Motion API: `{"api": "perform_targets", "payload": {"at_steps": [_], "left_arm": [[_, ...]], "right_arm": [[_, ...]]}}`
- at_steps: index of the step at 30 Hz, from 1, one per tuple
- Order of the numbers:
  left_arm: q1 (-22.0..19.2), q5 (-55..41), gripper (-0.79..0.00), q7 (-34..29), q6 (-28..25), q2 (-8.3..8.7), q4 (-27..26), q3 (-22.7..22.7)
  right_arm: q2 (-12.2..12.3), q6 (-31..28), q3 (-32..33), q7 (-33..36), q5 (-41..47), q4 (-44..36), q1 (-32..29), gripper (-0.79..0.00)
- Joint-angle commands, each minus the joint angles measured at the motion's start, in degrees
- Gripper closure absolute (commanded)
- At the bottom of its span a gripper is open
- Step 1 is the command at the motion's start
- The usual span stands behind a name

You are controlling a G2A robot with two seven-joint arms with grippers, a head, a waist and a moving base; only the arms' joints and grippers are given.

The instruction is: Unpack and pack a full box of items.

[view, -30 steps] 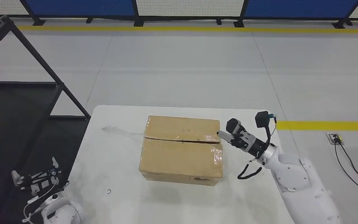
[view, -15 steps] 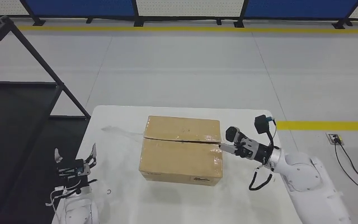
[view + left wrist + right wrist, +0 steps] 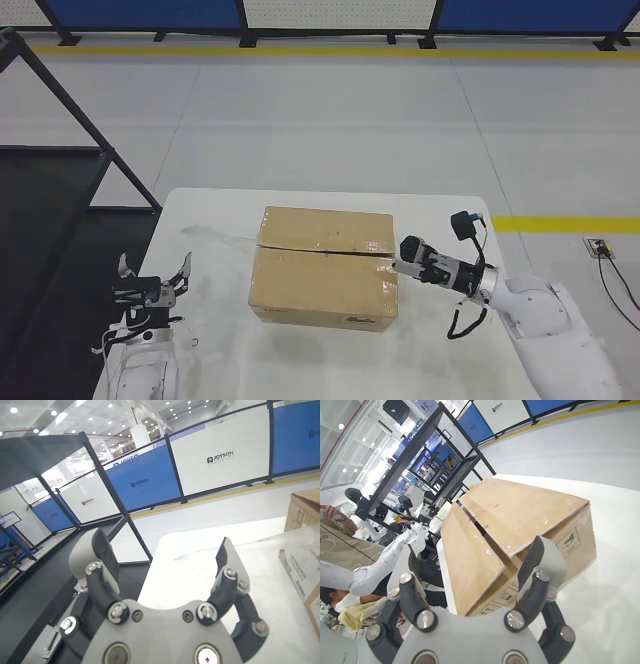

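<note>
Nothing looks unpacked yet: the box (image 3: 325, 265) sits with its flaps on top on the table (image 3: 300, 350), just ahead of the open right gripper (image 3: 403, 257) and well apart from the open left gripper (image 3: 155, 272).

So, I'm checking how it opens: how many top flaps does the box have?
2: the far flap and the near flap of the box, meeting at a seam across its top. Inner flaps may be hidden beneath.
</note>
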Motion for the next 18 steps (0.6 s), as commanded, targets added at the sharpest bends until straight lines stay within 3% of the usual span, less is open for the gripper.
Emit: {"api": "perform_targets", "payload": {"at_steps": [1, 6, 10, 18], "left_arm": [[-0.5, -0.2, -0.785, -0.5, -1.5, -0.02, -0.2, 0.3], [-1.5, -0.7, -0.785, -1.9, -4.1, -0.01, -0.2, 0.4], [-1.7, -0.3, -0.785, -2.4, -7.2, 0.05, -0.7, 1.0], [0.1, 3.4, -0.785, -0.2, -18.2, 0.79, -3.9, 1.6]], "right_arm": [[0.0, -0.8, -0.7, 2.2, 3.2, 1.4, 0.5, -0.785], [0.2, -6.4, -2.5, 9.7, 13.6, 4.3, 2.2, -0.785], [1.4, -7.6, -4.7, 8.6, 17.5, -0.3, 1.2, -0.785], [7.4, -11.2, -10.1, 5.0, 16.2, -12.4, -2.9, -0.785]]}}
